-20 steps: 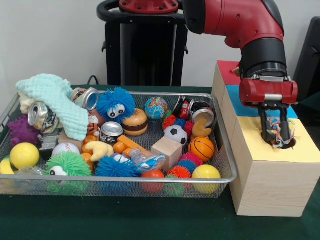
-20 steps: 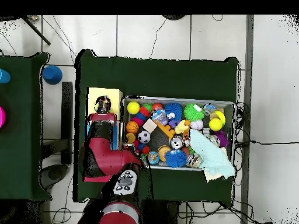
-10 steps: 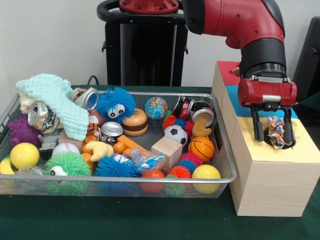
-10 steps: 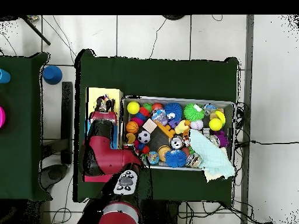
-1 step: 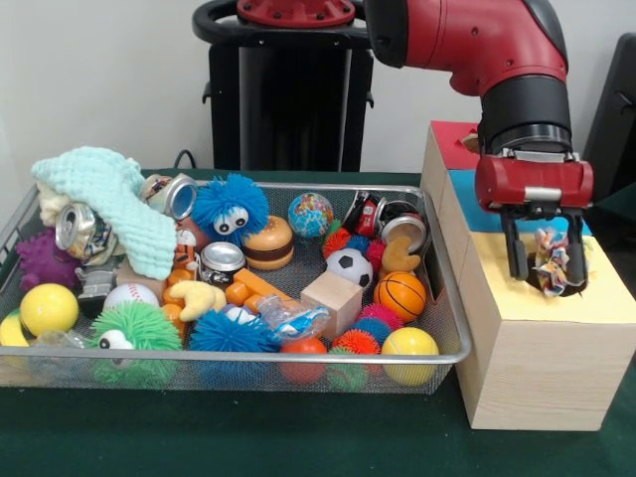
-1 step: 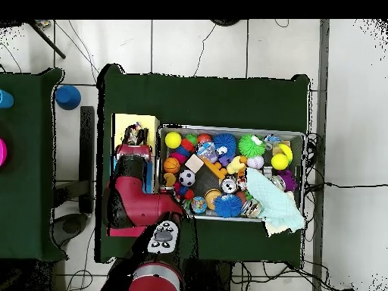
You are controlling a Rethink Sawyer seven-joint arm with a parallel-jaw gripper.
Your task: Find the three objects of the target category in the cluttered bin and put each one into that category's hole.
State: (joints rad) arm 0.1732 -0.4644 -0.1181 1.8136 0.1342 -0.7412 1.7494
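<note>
My gripper [image 5: 547, 278] hangs open over the yellow end of the wooden box [image 5: 606, 298]. A small knotted rope toy [image 5: 550, 256] of mixed colours stands between its fingers, close to the right one, where the hole is. The toy hides most of the hole. In the overhead view the gripper [image 6: 136, 139] and the toy [image 6: 139, 133] show on the yellow panel [image 6: 125, 121], beside the bin [image 6: 231, 127]. The wire bin [image 5: 298, 355] is full of toys, balls and cans.
In the bin lie a teal knitted cloth [image 5: 114, 204], a blue fuzzy creature [image 5: 231, 207], a green one [image 5: 134, 328], crushed cans [image 5: 78, 227], a wooden block [image 5: 333, 298] and several balls. The box also has blue [image 5: 467, 204] and red [image 5: 452, 139] sections behind the yellow one.
A second ago the fingers reached down into the hole around the rope toy. They have since spread apart; the toy stays at the hole.
</note>
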